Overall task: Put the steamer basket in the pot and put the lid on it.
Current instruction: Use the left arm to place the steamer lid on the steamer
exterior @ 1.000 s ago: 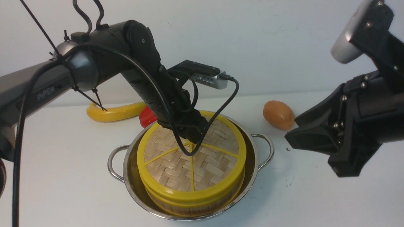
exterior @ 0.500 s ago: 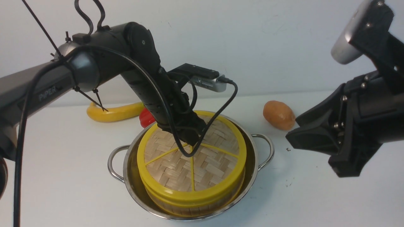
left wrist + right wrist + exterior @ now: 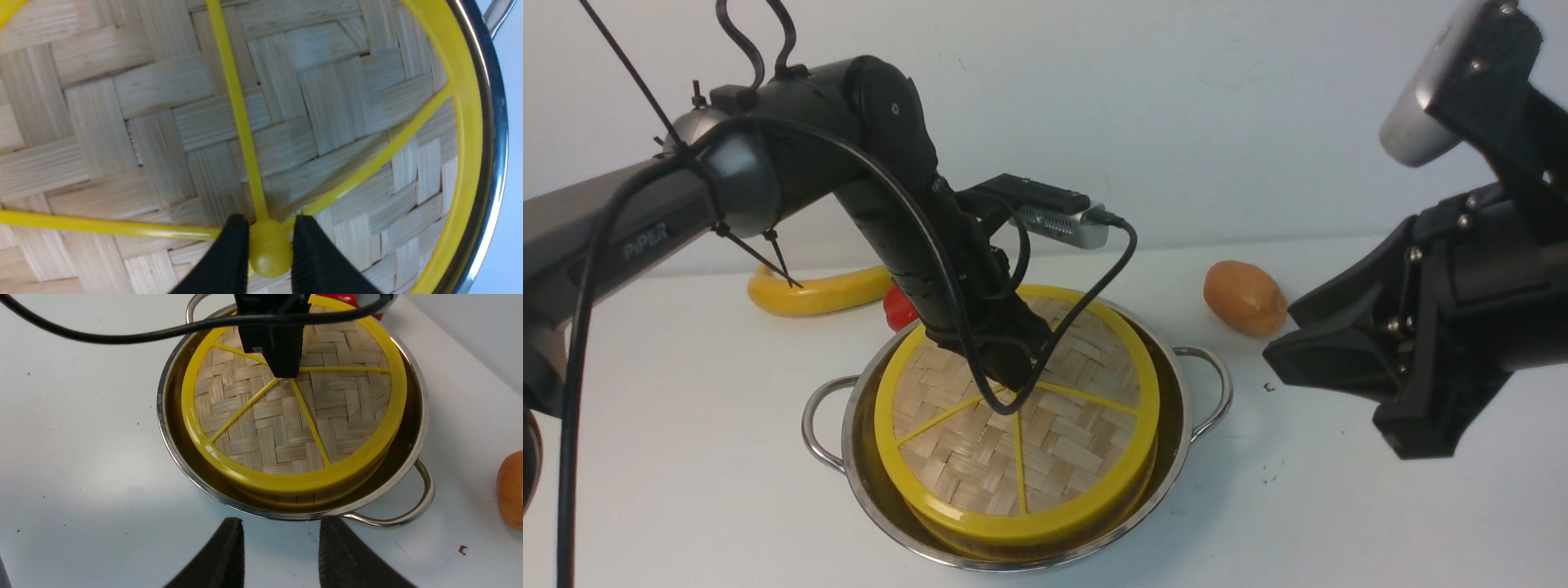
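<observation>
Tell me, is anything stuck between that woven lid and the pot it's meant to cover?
Nothing visible blocks it. The lid already sits over the steamer basket inside the pot. The left end effector pinches the lid's centre knob, with nothing wedged between. The right end effector hangs open, off to the side.

Below my left gripper (image 3: 269, 249) the lid (image 3: 1013, 433) sits on the basket (image 3: 1045, 545) in the pot (image 3: 1176, 457) — my right gripper (image 3: 280, 555) nearer than the pot.

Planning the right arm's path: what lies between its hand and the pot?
Only bare white table between the right hand and the pot, per the right wrist view.
</observation>
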Controlling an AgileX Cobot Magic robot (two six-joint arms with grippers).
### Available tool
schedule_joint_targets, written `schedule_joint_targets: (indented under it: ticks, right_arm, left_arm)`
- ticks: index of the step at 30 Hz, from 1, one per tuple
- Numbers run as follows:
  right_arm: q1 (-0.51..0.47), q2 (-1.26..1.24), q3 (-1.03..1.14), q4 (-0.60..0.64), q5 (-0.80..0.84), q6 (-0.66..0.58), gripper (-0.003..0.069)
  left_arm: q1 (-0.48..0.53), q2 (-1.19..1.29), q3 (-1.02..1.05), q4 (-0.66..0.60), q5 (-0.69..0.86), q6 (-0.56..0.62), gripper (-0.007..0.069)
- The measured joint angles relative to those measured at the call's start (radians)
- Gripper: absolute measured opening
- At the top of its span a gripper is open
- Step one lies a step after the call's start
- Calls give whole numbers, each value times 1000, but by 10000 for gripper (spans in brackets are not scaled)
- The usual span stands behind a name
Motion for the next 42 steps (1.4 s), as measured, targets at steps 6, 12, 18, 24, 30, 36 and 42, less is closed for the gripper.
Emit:
schedule_joint_targets:
  ticks: [6,12,18,24,30,36,42]
  right_arm:
    - [0,0,0,-3,0,0,241]
    - [0,0,0,-3,0,0,241]
    - [0,0,0,-3,0,0,241]
    - [0,0,0,-3,0,0,241]
    - [0,0,0,-4,0,0,241]
    - [0,0,0,-4,0,0,241]
    - [0,0,0,-4,1,0,241]
  left_arm:
    - [0,-1,-1,6,-11,0,122]
    - [0,-1,-1,6,-31,0,122]
    - [0,0,-1,8,-55,0,122]
    - [0,0,-1,12,-56,0,122]
    - [0,0,-1,17,-63,0,122]
    - [0,7,0,16,-66,0,122]
    - [0,14,-3,12,-69,3,122]
